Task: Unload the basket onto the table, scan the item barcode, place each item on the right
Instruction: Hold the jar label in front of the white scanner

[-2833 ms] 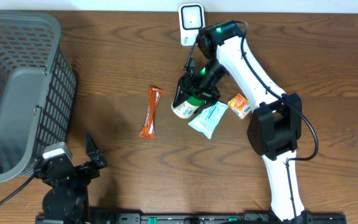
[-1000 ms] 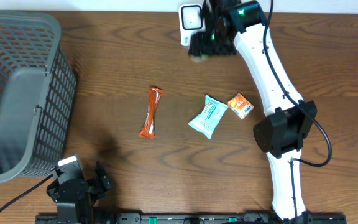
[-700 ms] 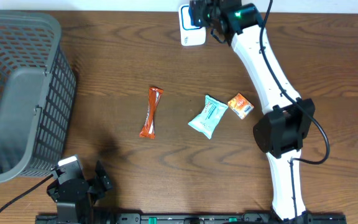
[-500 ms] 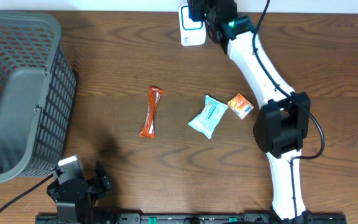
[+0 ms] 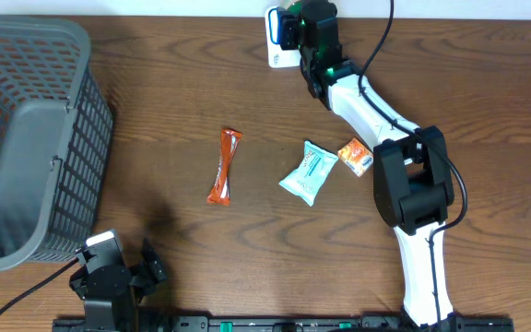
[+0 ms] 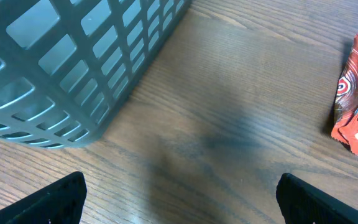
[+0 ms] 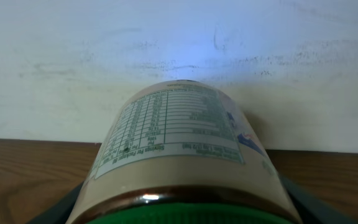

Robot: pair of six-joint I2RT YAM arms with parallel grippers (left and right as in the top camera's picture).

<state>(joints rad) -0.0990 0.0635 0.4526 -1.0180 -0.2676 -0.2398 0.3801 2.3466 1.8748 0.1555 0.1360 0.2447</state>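
The item is a tan-labelled jar [image 7: 179, 140] with a green lid [image 7: 185, 216]. It fills the right wrist view, its printed label facing up toward a white wall. My right gripper [image 7: 182, 186] is shut on the jar, a dark finger [image 7: 64, 208] showing on each side. In the overhead view the right gripper [image 5: 304, 26] hangs at the table's far edge, over the white scanner [image 5: 277, 57], and hides most of it. My left gripper [image 5: 118, 277] rests at the near left, open [image 6: 179, 202], with bare wood between its fingers.
A grey mesh basket [image 5: 26, 138] fills the left side, close to the left gripper [image 6: 73, 62]. On the table's middle lie an orange-red bar wrapper [image 5: 223, 166], a teal packet [image 5: 309, 172] and a small orange packet [image 5: 356, 156]. The wrapper [image 6: 353, 93] also shows in the left wrist view.
The right arm lifted the jar from the table's middle to the scanner at the far edge, then swung its wrist round there. The left arm has stayed still for the last second.
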